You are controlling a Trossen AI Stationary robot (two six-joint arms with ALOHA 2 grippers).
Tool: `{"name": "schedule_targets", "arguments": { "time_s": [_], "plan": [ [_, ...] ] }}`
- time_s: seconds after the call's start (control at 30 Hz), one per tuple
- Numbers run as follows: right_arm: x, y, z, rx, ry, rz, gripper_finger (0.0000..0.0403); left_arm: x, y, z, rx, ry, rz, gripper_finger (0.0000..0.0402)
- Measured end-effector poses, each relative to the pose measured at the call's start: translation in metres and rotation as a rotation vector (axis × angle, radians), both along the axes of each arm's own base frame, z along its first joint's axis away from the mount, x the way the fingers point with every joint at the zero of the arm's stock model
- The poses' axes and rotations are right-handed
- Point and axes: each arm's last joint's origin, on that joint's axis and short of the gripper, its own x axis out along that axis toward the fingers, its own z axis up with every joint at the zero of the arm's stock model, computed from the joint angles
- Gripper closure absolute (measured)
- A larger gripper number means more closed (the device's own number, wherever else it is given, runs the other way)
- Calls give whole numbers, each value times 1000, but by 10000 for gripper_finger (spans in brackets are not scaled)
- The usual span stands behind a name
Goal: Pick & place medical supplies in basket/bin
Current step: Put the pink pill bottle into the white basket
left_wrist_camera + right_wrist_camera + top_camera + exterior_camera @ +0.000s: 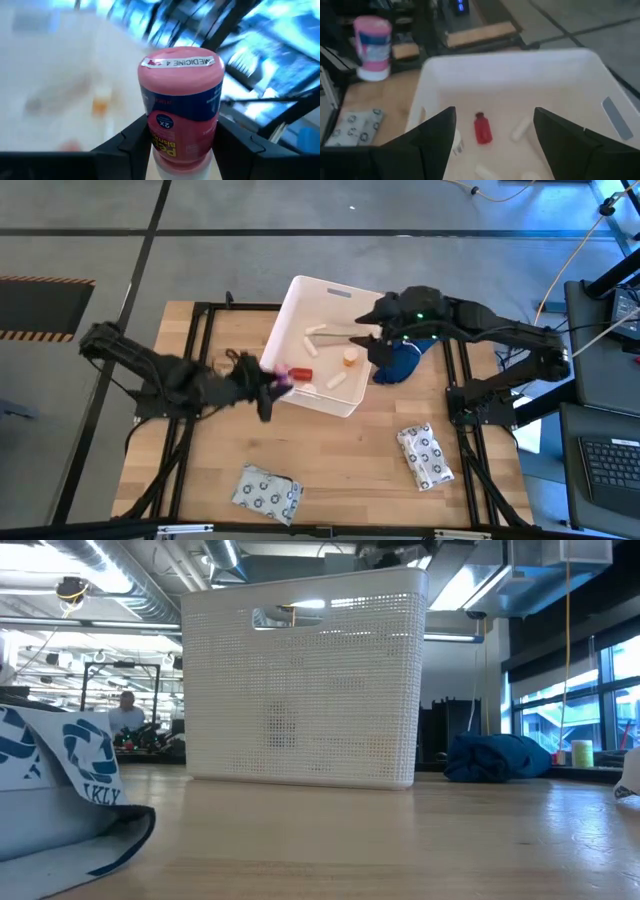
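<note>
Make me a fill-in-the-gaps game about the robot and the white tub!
1. The left end effector holds a pink ____ with a blue label.
2. The red vial lies inside the white plastic ____.
3. The dark blue cloth bundle sits ____ the white plastic tub.
4. Two white dotted soft packets lie on the wooden ____.

Missing: bottle; tub; beside; table

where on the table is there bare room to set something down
Bare wood lies between the two dotted packets, in front of the bin. It is crowded at the bin: left gripper with pink bottle at one wall, right gripper and blue cloth opposite.
</note>
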Motion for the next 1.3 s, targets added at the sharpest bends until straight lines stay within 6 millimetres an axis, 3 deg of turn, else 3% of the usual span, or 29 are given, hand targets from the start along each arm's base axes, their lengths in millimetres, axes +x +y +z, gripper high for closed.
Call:
{"name": "schedule_targets", "arguments": {
  "time_s": [0.17, 0.3, 0.53, 0.73, 0.83, 1.03, 1.3],
  "plan": [
    [-11, 15, -12, 11, -68, 0, 134, 12, 43, 21, 254, -31, -58, 231],
    [-24, 24, -27, 61, -160, -2, 134, 23, 83, 23, 274, 54, -78, 233],
    [-49, 29, -46, 135, -229, -16, 134, 52, 144, 28, 340, 358, -158, 235],
    [-56, 28, -57, 187, -220, -80, 134, 85, 177, 25, 405, 687, -267, 235],
    [-56, 28, -59, 183, -214, -86, 134, 105, 189, 14, 445, 858, -317, 235],
    [-55, 28, -61, 186, -207, -87, 134, 139, 203, -26, 530, 1205, -447, 235],
    [-56, 28, -62, 209, -200, -99, 134, 171, 194, -82, 628, 1429, -661, 234]
  ]
}}
